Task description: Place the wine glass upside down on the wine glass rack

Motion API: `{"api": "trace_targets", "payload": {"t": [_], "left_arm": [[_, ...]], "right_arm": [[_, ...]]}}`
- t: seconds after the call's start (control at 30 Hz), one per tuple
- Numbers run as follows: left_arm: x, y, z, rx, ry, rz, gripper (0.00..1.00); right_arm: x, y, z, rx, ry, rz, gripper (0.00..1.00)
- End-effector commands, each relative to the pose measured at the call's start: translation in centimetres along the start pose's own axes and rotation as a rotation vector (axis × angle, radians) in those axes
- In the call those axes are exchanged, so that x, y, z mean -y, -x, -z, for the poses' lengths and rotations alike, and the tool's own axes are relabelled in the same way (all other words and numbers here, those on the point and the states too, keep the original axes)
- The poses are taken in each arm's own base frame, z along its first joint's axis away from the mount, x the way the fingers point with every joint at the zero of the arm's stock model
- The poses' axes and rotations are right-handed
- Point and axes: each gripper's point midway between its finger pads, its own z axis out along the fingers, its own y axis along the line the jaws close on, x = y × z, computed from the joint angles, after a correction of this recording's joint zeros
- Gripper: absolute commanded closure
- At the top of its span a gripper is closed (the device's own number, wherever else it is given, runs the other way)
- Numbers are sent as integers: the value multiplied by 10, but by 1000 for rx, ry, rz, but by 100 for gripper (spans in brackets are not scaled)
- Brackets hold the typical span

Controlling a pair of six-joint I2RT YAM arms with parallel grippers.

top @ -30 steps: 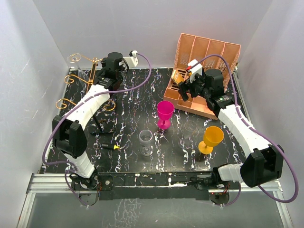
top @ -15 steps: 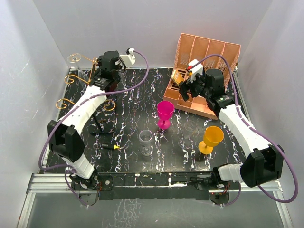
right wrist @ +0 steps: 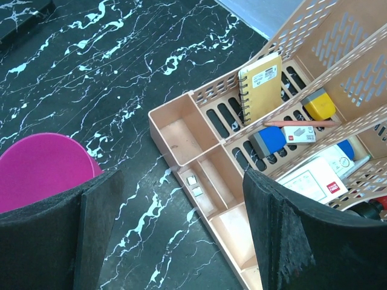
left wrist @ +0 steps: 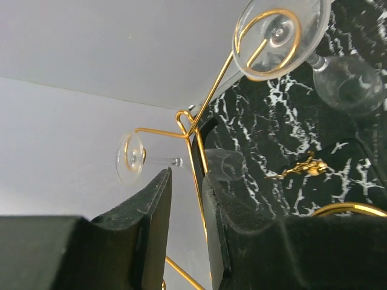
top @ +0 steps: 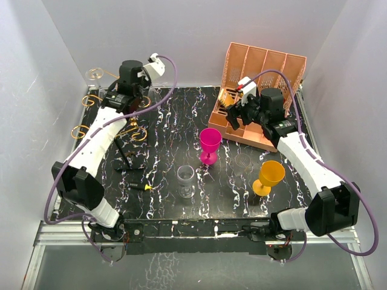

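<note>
Reaching to the far left corner of the black marbled table point(top: 181, 109), our left arm bends at the elbow. The left gripper point(left wrist: 184, 178) is tipped up at the thin gold wire wine glass rack point(left wrist: 199, 130). Its jaws stand narrowly apart, and the rack's wire post runs up through a gap wider than the wire. Just beyond the fingertips, a clear stemmed wine glass point(left wrist: 130, 158) has its foot caught in a scroll arm. Our right arm bends at the elbow. The right gripper point(right wrist: 181, 229) is spread wide above the salmon-pink perforated file organiser point(right wrist: 181, 130), with a magenta plastic goblet point(right wrist: 42, 169) beneath one finger.
</note>
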Motion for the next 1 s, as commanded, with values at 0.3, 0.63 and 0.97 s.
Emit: {"api": "trace_targets", "payload": {"t": [0.3, 0.63, 0.97], "left_arm": [[-27, 22, 88, 227, -229, 476, 57], [-26, 1, 111, 241, -275, 576, 22], [-28, -21, 120, 239, -257, 597, 10]], "right_arm": [[15, 50, 35, -3, -32, 119, 12], [-5, 20, 94, -137, -18, 129, 12], [-60, -33, 134, -292, 232, 104, 17]]}}
